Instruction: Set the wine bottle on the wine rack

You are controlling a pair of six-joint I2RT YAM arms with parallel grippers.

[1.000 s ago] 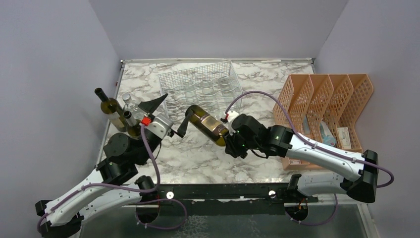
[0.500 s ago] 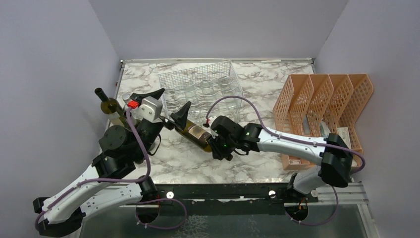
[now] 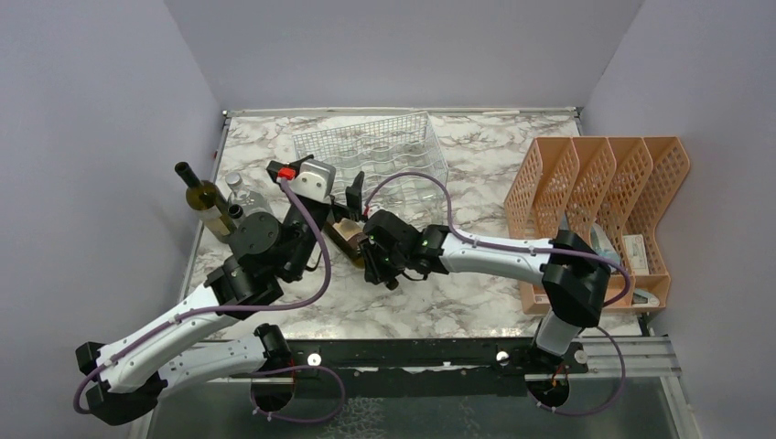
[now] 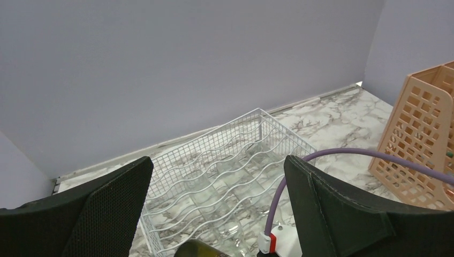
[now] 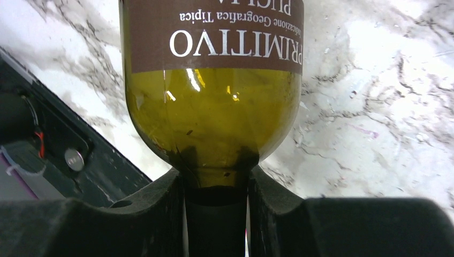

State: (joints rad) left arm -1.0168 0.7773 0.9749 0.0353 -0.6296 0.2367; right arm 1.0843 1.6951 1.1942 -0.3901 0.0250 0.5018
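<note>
One glossy olive-glass wine bottle [image 5: 214, 112], neck clamped in the right gripper [image 5: 216, 184], near the wavy wire wine rack [image 4: 225, 160]; left gripper [image 4: 217, 160] wide, empty.

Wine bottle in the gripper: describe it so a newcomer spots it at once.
On the marble table, look just in front of the white wire wine rack. The wine bottle is there, its neck in the right gripper. Unlike the standing bottles at the left edge, it wears a brown PRIMITIVO label.
</note>
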